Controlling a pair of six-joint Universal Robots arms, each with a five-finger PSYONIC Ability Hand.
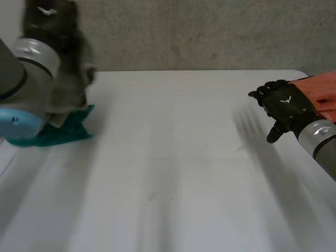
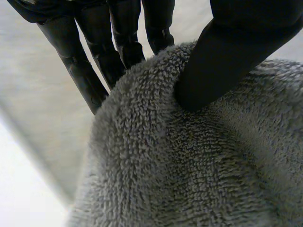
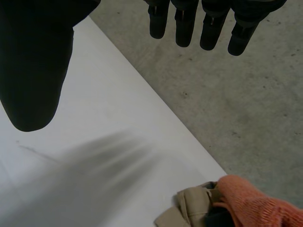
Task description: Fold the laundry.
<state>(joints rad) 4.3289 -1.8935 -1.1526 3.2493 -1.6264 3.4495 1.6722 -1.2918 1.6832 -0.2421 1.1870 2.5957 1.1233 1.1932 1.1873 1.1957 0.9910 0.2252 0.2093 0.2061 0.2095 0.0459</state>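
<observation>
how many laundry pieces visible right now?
4: grey towel in left robot hand, teal cloth beneath left arm, orange cloth and beige garment by right robot hand; more possibly hidden.

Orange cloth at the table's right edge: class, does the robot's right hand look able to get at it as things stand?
Probably yes. The right hand is open, holds nothing and sits close beside the orange cloth, with nothing seen between them.
</observation>
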